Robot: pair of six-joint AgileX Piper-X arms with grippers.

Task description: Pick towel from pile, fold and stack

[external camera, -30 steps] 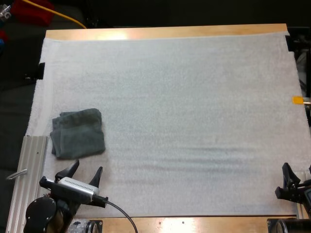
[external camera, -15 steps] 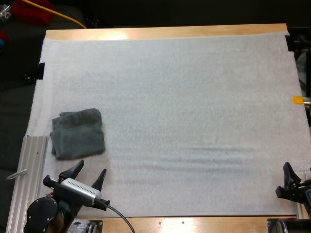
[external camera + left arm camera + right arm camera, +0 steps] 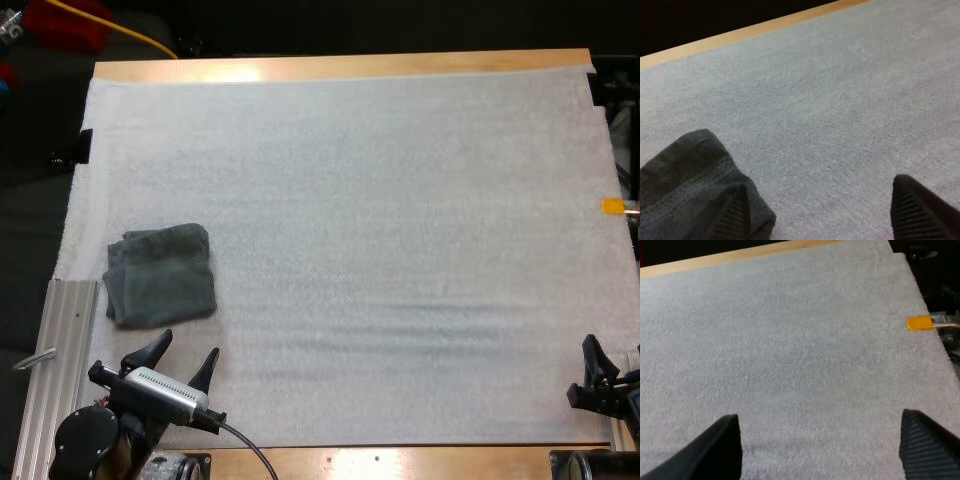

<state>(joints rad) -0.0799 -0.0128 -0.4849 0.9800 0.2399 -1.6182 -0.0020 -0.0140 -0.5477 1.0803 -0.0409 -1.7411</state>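
Step in hand: judged from how it lies, the towel [image 3: 160, 275] is already folded and set down, and both arms sit at the near edge with nothing held, a pause between placing and the next pick
Next move: probably calls for an open gripper to travel forward from the near edge and come down on cloth; for this towel, that means the left arm going ahead and a little to its left
Left gripper [image 3: 185, 347]: nearest the camera at the mat's near left corner, fingers [image 3: 920, 207] spread wide and empty
Right gripper [image 3: 820, 417]: at the near right corner, fingers wide apart over bare mat, gripping nothing
Towel against left gripper: just beyond the fingertips and apart from them; from the left wrist, its near corner [image 3: 685, 185] sits behind the left-hand finger
Towel's place: near the mat's left edge, a compact dark grey-green bundle, well apart from the right gripper
Metal rail [image 3: 65, 340]: beside the mat's near left edge
Mat [image 3: 400, 250]: white, running on to the far side
Table [image 3: 340, 66]: wooden strip along the far edge
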